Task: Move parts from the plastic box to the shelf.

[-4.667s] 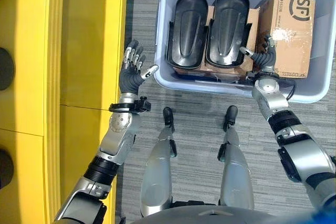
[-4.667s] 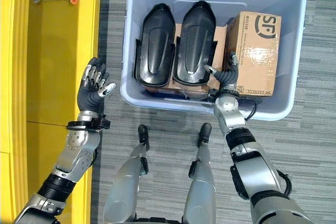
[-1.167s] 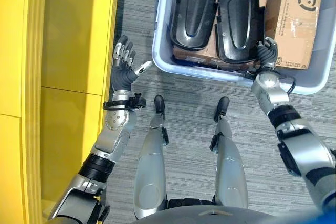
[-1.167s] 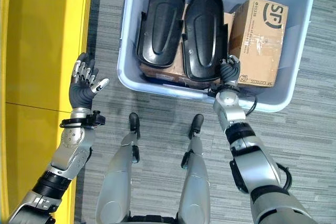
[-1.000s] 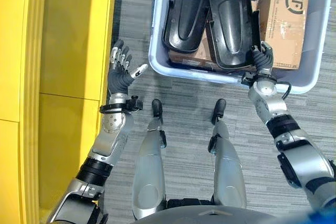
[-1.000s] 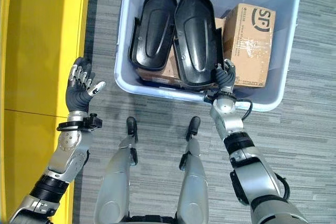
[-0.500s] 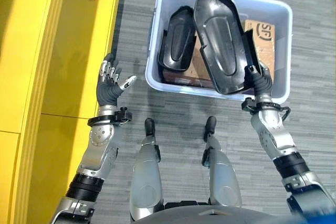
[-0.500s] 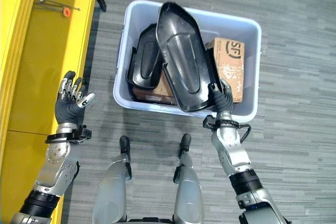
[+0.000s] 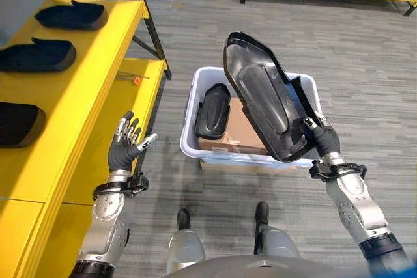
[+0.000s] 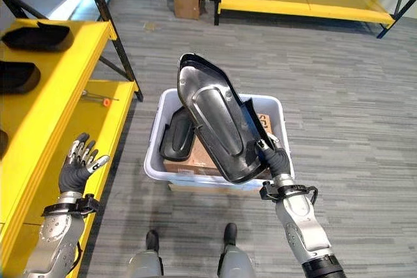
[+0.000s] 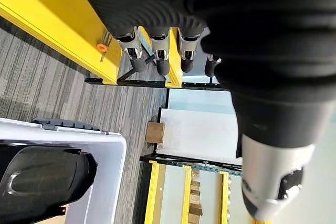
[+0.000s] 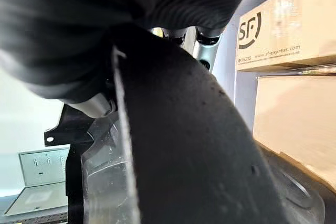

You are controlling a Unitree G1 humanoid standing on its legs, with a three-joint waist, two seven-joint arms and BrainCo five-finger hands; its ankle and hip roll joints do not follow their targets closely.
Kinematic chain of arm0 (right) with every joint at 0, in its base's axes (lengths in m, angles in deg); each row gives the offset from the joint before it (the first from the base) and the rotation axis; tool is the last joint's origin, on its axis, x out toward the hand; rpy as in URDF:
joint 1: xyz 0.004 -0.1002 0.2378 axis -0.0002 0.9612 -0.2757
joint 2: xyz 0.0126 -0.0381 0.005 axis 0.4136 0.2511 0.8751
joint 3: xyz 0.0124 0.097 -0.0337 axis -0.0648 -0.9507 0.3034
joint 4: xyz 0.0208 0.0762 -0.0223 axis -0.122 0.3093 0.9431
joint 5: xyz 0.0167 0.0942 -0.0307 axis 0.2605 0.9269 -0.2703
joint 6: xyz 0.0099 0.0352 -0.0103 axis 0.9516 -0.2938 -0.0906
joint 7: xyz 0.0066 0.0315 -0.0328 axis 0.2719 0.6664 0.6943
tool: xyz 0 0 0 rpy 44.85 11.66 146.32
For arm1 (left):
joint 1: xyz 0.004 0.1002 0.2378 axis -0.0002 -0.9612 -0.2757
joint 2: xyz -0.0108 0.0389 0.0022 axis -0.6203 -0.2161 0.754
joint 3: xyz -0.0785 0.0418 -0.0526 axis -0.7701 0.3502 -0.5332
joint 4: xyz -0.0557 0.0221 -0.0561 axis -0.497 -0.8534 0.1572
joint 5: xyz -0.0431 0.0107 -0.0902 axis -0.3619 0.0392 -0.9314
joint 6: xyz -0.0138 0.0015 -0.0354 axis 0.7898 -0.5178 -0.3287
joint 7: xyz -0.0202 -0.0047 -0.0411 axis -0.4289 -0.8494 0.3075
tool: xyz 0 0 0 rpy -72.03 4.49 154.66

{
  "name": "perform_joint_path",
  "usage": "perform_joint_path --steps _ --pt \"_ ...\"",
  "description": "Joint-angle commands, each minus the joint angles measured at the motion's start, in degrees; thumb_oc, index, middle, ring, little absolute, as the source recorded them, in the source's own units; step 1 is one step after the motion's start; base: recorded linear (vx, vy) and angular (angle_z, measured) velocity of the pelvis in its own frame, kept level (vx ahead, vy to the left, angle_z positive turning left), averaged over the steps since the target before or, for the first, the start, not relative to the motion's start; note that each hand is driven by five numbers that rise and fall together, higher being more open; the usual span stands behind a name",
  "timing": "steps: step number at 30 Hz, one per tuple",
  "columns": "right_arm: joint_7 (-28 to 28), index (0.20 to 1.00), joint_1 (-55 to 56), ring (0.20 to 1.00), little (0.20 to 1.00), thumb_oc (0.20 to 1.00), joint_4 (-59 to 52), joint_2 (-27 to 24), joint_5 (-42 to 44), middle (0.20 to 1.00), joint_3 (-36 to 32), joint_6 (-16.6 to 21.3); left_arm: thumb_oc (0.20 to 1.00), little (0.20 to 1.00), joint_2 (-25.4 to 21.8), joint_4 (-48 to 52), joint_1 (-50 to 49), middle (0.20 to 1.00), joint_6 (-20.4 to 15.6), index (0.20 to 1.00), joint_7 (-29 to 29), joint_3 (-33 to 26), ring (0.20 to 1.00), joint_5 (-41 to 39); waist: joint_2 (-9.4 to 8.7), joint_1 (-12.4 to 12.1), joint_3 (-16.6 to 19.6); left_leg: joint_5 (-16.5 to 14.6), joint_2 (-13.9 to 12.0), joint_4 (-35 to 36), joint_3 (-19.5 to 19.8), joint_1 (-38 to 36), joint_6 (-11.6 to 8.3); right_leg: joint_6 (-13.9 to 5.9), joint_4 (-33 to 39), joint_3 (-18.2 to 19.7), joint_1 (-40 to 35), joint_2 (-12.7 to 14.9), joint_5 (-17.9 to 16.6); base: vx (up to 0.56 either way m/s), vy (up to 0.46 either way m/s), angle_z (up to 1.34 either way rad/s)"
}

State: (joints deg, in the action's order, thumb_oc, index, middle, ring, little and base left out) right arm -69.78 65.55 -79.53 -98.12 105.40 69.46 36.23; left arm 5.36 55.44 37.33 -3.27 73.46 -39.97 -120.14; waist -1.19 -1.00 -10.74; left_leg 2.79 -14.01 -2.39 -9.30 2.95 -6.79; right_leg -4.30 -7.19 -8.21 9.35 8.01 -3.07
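Over the plastic box (image 9: 189, 150) in the left eye view, the right hand (image 9: 321, 139) has its fingers curled round the near end of a long black shell part (image 9: 267, 104), holding it clear of the box and tilted up and away. It looks like a thin moulded cover: stiff, probably light, but long, so a grip at one end leaves a lot of lever swinging. A second black part (image 9: 213, 109) lies in the box beside a cardboard carton (image 9: 242, 132). Left hand (image 9: 125, 149) is up by the yellow shelf (image 9: 78, 96), fingers spread, holding nothing; it could steady the far end.

Right eye view: same grip at the part's rim, and more black parts (image 10: 37, 36) already sit on the shelf's upper level.

Left wrist view: fingers (image 11: 157, 59) straight and empty, the shelf edge past them.

Right wrist view: the glossy part (image 12: 199, 150) sits right against the palm; smooth plastic, likely slippery, so the rim edge is the sensible hold
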Motion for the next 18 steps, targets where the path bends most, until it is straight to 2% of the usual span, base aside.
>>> perform_joint_path --steps 1,2,4,6,7,8,9,10,11,12,13,14,15,16,17,18 --pt "1.52 0.2 -3.88 0.2 0.2 0.2 -3.9 -0.57 1.85 0.2 -1.83 4.2 1.0 1.0 -1.92 1.76 0.07 1.0 -1.87 1.0 -1.96 -0.61 1.0 -0.16 -0.38 -2.56 3.14 8.46 -4.97 1.88 8.49 2.8 -0.43 -0.86 -8.02 1.39 -3.9 -0.69 10.56 -0.11 -0.205 0.04" --pt "1.37 0.2 -4.97 0.2 0.2 0.2 -3.41 -0.89 2.34 0.2 -1.45 4.55 1.0 1.0 -1.72 1.65 0.2 1.0 -1.69 1.0 -2.2 0.02 1.0 -0.27 0.16 -2.94 3.21 11.63 -5.62 2.96 9.23 3.12 -1.44 -0.32 -7.58 0.42 -4.27 -1.73 10.59 -0.11 -0.153 0.03" --pt "0.72 0.2 -5.75 0.2 0.2 0.2 -3.73 -1.58 2.0 0.2 -2.4 5.0 1.0 1.0 -1.56 1.7 0.57 1.0 -1.4 1.0 -2.86 1.14 1.0 -0.27 0.44 -3.32 3.15 14.85 -5.94 4.72 8.7 4.36 -2.08 0.58 -6.77 -1.46 -4.75 -2.67 10.88 -0.11 -0.128 0.04" --pt "0.73 0.2 -5.55 0.2 0.2 0.2 -3.89 -1.9 1.7 0.2 -2.86 5.26 1.0 1.0 -1.47 1.6 0.83 1.0 -1.23 1.0 -3.23 1.96 1.0 -0.2 0.57 -3.13 3.05 16.13 -5.9 5.53 7.77 5.18 -2.11 1.01 -6.1 -2.77 -5.17 -2.81 10.8 -0.16 -0.122 0.61" --pt "0.21 0.2 -3.65 0.2 0.2 0.2 -4.68 -2.51 1.03 0.2 -4.05 5.36 1.0 1.0 -1.32 1.2 1.19 1.0 -0.83 1.0 -4.34 3.33 1.0 0.08 -0.54 -3.11 1.94 14.99 -4.06 2.5 4.17 7.3 -1.0 1.65 -3.18 -6.11 -6.46 -1.38 9.04 -0.23 -0.144 1.78" --pt "0.21 0.2 -3.63 0.2 0.2 0.2 -4.71 -2.51 1.03 0.2 -4.09 5.34 1.0 1.0 -1.32 1.22 1.2 1.0 -0.82 1.0 -4.34 3.34 1.0 0.08 -0.44 -3.08 2.05 15.04 -4.13 2.38 4.28 7.59 -0.94 1.66 -2.93 -6.19 -6.39 -1.49 8.75 -0.28 -0.147 1.55" --pt "0.6 0.2 -2.96 0.2 0.2 0.2 -5.27 -2.39 1.12 0.2 -3.95 5.19 1.0 1.0 -0.6 1.38 0.78 1.0 -1.2 1.0 -4.51 3.17 1.0 0.05 -1.19 -3.33 1.85 11.09 -2.39 -2.58 6.88 7.51 0.06 1.47 -0.82 -6.53 -6.65 -0.7 7.07 -0.17 -0.065 1.35" --pt "1.21 0.2 -1.85 0.2 0.2 0.2 -5.69 -2.32 1.85 0.2 -4.29 5.31 1.0 1.0 -0.37 1.55 0.73 1.0 -1.17 1.0 -4.64 3.02 1.0 0.06 -1.67 -3.36 1.79 8.67 -1.69 -5.24 6.48 6.85 0.42 1.49 0.1 -7.9 -6.9 0.22 6.46 -0.23 -0.085 0.22" --pt "1.64 0.2 0.32 0.2 0.2 0.2 -6.4 -1.45 3.86 0.2 -5.11 5.42 1.0 1.0 -0.28 1.89 1.34 1.0 -0.58 1.0 -5.2 3.25 1.0 0.05 -2.34 -2.49 2.23 4.55 -1.17 -8.98 3.91 5.0 1.31 1.55 1.54 -11.23 -7.38 1.63 5.26 -0.18 -0.022 0.08" --pt "1.7 0.2 1.52 0.2 0.2 0.2 -6.93 -1.05 4.44 0.2 -5.48 5.46 1.0 1.0 -0.31 2.15 1.55 1.0 -0.47 1.0 -5.37 3.17 1.0 -0.05 -2.38 -1.81 2.47 3.24 -1.62 -10.81 2.1 4.03 1.55 1.7 1.85 -13.01 -7.72 2.15 5.06 -0.04 0.045 1.44" --pt "1.79 0.2 2.91 0.2 0.2 0.2 -7.16 -0.39 5.25 0.2 -5.61 5.23 1.0 1.0 -0.37 2.45 1.68 1.0 -0.43 1.0 -5.61 3.24 1.0 0.16 -2.15 -1.29 3.09 0.88 -1.87 -10.93 1.38 2.05 0.86 1.09 1.96 -13.72 -8.36 2.43 5.89 0.05 0.194 1.99" --pt "1.69 0.2 4.54 0.2 0.2 0.2 -7.91 0.18 6.22 0.2 -5.74 5.06 1.0 1.0 -0.45 2.38 2.28 1.0 -0.64 1.0 -5.25 3.7 1.0 0.27 -1.51 -0.51 3.78 -1.5 -1.52 -8.09 0.23 -0.61 0.4 0.06 1.78 -15.85 -9.03 3.72 5.17 0.11 0.259 1.91" --pt "1.75 0.2 5.2 0.2 0.2 0.2 -8.86 0.36 6.03 0.2 -6.41 4.72 1.0 1.0 -0.28 2.56 2.42 1.0 -0.69 1.0 -5.38 3.76 1.0 0.07 -0.83 0.03 4.49 -3.54 -0.19 -4.28 -0.51 -2.01 0.88 -0.82 1.62 -16.45 -8.97 4.61 4.47 0.06 0.227 0.76" --pt "1.74 0.2 5.36 0.2 0.2 0.2 -9.0 0.32 6.02 0.2 -6.47 4.63 1.0 1.0 -0.25 2.6 2.35 1.0 -0.66 1.0 -5.38 3.8 1.0 0.06 -0.84 0.06 4.55 -3.46 0.01 -3.87 -0.55 -2.25 1.04 -0.99 1.59 -16.5 -9.02 4.78 4.4 0.08 0.31 0.79" --pt "2.34 0.2 6.97 0.2 0.2 0.2 -9.52 0.7 6.11 0.2 -7.47 4.57 1.0 1.0 -0.26 2.54 3.02 1.0 -0.66 1.0 -5.5 4.21 1.0 -0.02 -0.16 0.1 5.66 -3.61 1.76 -0.44 -0.59 -2.22 1.42 -1.93 1.78 -18.64 -9.88 7.04 3.02 0.05 0.227 0.95" --pt "2.34 0.2 7.09 0.2 0.2 0.2 -9.6 0.71 6.1 0.2 -7.51 4.53 1.0 1.0 -0.28 2.59 2.94 1.0 -0.63 1.0 -5.49 4.24 1.0 -0.03 -0.22 0.27 5.73 -3.47 1.93 -0.25 -0.41 -2.24 1.5 -2.03 1.83 -18.84 -9.98 7.18 2.97 0.06 0.314 1.2"
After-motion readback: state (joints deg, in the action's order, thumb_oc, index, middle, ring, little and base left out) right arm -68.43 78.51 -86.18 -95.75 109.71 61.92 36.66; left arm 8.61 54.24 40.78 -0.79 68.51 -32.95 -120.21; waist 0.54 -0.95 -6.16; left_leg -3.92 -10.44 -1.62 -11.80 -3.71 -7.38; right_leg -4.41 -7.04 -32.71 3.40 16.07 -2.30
